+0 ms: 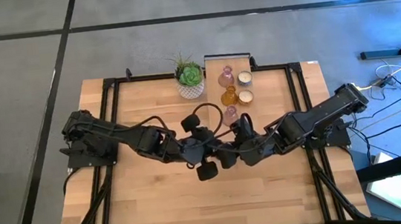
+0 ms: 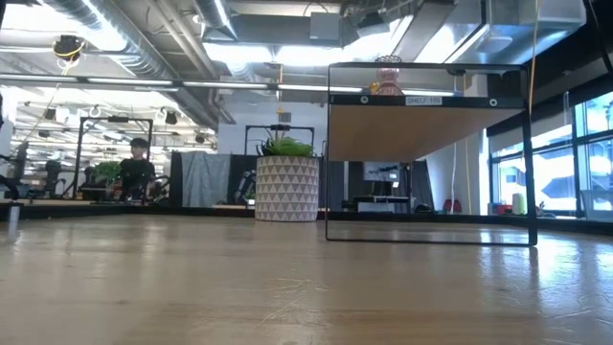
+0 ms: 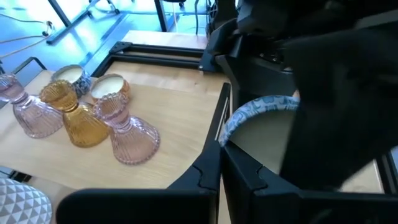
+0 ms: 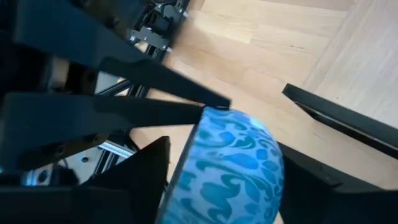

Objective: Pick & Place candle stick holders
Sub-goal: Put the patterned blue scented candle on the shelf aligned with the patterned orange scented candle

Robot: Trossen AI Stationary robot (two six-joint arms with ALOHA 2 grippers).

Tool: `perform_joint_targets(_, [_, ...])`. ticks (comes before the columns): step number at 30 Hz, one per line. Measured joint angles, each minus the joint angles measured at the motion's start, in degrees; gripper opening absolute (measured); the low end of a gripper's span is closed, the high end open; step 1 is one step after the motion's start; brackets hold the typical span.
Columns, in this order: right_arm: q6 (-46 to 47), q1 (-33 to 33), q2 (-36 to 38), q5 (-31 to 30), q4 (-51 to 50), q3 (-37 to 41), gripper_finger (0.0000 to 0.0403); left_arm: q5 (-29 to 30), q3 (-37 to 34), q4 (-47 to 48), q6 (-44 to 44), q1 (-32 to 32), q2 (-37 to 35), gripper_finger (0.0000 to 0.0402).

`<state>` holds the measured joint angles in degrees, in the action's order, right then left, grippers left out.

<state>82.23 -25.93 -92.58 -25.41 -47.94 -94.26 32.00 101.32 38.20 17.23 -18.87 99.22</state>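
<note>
Five holders (image 1: 230, 85) are already set on the stand (image 1: 227, 55). A sixth, blue-patterned one (image 4: 227, 168), is pinched by the left hand (image 1: 206, 150) mid-counter, seemingly being passed between the right hand's (image 1: 240, 144) spread fingers.

We're looking into an open industrial lab or workshop hall: exposed ducts (image 2: 144, 38) and strip lights (image 2: 239, 53) are running overhead, a person (image 2: 137, 168) is sitting at a distant workbench, tall windows (image 2: 584, 153) are glowing at one side, and cables (image 1: 395, 80) are trailing over the grey concrete floor (image 1: 19, 86).
</note>
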Motion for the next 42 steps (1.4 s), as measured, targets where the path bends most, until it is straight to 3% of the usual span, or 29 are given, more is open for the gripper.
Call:
perform_joint_targets(8, [-0.2,0.0,0.0,0.0,-0.3,0.0,0.0188,1.9,0.0,-1.9,-2.2,-1.0,-0.1,0.0002])
perform_joint_targets(19, [-1.2,0.0,0.0,0.7,-0.4,0.0,0.0155,2.2,0.0,-3.4,-4.1,-1.5,-0.1,0.0009])
perform_joint_targets(24, [-2.9,-0.3,0.0,1.0,0.8,0.0,0.0146,1.3,0.0,-3.7,-5.4,-1.7,-0.9,0.0041])
perform_joint_targets(32, [-5.4,-0.8,0.2,0.7,4.0,-0.3,0.0144,0.7,-0.2,-2.8,-4.6,-1.3,-4.7,0.0128])
perform_joint_targets(38, [-9.6,-2.0,0.0,10.4,4.3,0.1,0.0143,9.2,0.2,-1.1,-1.9,-1.5,-11.4,0.0165])
perform_joint_targets(42, [-11.6,-4.6,0.0,12.6,4.3,0.0,0.0143,13.3,0.0,0.4,-0.6,-2.5,-15.1,0.0170])
